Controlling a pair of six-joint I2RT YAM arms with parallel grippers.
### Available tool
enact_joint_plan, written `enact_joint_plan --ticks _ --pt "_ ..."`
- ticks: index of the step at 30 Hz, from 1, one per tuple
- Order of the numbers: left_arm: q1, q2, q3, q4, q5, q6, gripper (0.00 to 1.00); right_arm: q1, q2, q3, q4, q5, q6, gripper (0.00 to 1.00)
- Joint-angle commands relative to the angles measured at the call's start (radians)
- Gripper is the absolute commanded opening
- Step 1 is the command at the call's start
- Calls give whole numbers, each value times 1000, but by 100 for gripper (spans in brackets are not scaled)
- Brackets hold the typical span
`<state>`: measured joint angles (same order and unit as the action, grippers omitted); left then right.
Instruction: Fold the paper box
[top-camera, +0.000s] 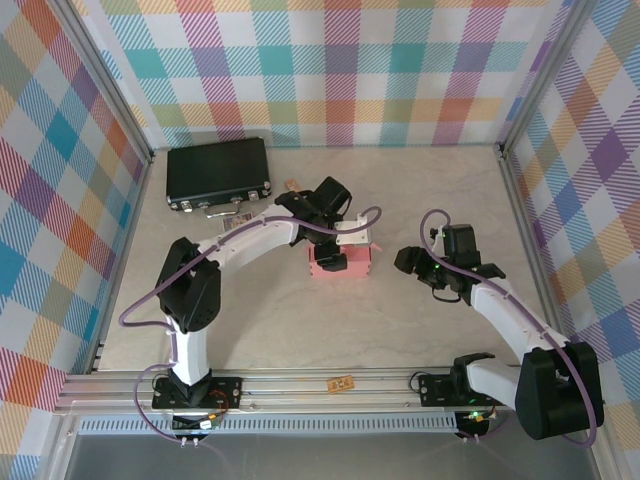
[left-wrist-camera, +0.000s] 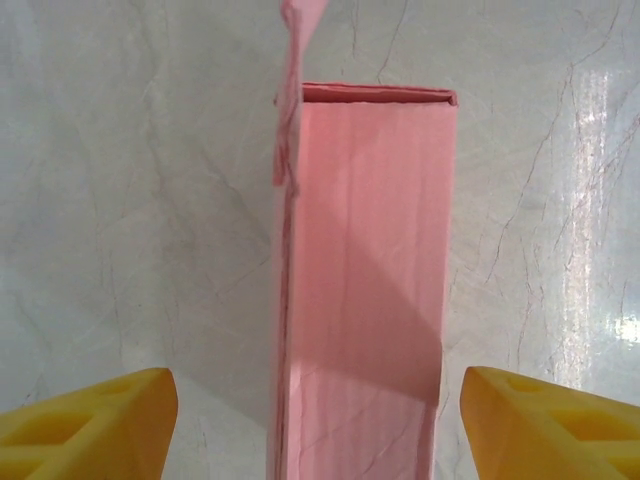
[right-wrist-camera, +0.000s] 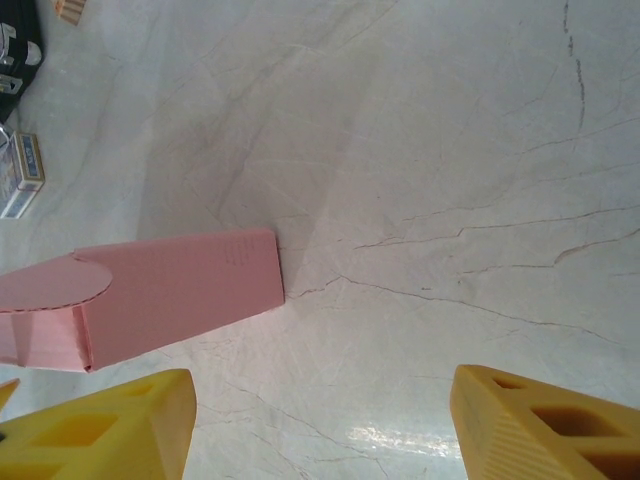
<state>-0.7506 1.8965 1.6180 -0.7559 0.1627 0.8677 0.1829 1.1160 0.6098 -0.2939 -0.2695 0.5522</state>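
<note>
The paper box (top-camera: 352, 266) sits mid-frame on the surface (top-camera: 300, 330), between the left hand's (left-wrist-camera: 318, 395) spread fingers, untouched; the right hand (right-wrist-camera: 322, 395) is spread too, empty.

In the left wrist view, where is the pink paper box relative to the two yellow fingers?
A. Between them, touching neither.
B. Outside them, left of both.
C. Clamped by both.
A: the paper box sits in the gap between the left fingers, with bare table showing on each side of it.
</note>
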Motion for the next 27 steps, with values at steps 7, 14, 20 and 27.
enact_joint_plan --ticks 7,14,20,27 --pt "43 -223 -42 114 -6 -332 76 -5 8 164 -107 -46 -184 69" --pt "139 -434 -213 192 -120 -634 76 -5 71 296 -178 -127 -344 67" --pt "211 -554 -360 126 -130 -777 73 -3 108 371 -218 -188 -528 60" --pt "223 -619 -474 116 -71 -804 61 2 125 430 -306 -222 -739 56"
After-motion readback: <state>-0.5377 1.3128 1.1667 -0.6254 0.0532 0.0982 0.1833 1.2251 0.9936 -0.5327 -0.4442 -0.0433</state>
